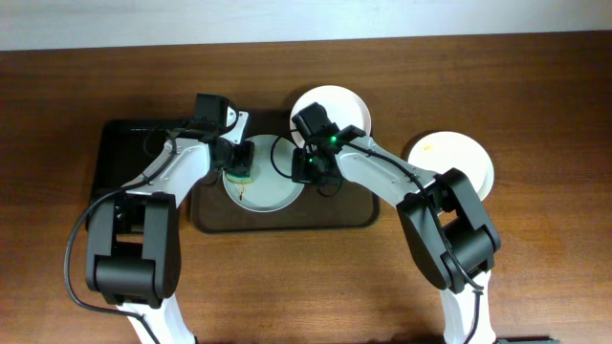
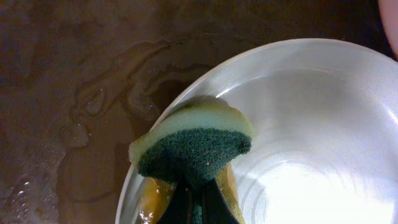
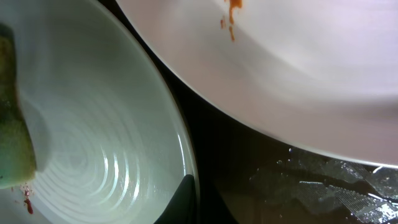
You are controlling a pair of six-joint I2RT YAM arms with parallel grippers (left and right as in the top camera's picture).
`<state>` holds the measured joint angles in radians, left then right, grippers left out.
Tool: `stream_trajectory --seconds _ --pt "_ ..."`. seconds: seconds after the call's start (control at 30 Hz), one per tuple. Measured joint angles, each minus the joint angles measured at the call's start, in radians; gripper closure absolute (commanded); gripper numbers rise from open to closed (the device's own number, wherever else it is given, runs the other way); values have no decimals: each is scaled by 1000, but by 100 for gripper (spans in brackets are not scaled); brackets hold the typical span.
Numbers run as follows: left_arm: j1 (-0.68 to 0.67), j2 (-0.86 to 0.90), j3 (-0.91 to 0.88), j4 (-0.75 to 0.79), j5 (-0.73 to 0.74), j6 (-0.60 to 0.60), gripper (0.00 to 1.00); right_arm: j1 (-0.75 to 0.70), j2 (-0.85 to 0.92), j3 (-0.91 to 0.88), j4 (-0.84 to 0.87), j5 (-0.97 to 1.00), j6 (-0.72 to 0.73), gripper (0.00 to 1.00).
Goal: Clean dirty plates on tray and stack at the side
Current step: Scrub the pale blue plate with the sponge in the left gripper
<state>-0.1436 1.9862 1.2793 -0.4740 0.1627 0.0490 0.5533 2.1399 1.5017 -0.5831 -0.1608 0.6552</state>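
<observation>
At frame centre, the dark-brown tray [image 1: 344, 215] carried the pale blue-green plate [image 1: 273, 196]. The left end effector [image 1: 237, 158] was pressed together on a green-and-yellow sponge [image 1: 240, 172], which sat at that plate's left rim. The right end effector [image 1: 308, 170] was clamped onto the same plate's right rim. A white plate [image 1: 335, 103] with orange specks lay at the tray's upper edge. A second white plate [image 1: 454, 158] lay on the table [image 1: 535, 76], right of the tray. A smaller black tray [image 1: 124, 158] lay at left.
</observation>
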Motion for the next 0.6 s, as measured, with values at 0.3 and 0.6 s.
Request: stream_trajectory --seconds 0.3,0.6 --pt "13 51 -10 42 415 12 99 -1 0 0 -8 1 0 96" --pt "41 64 113 -274 271 -43 99 -1 0 0 -8 -6 -1 96"
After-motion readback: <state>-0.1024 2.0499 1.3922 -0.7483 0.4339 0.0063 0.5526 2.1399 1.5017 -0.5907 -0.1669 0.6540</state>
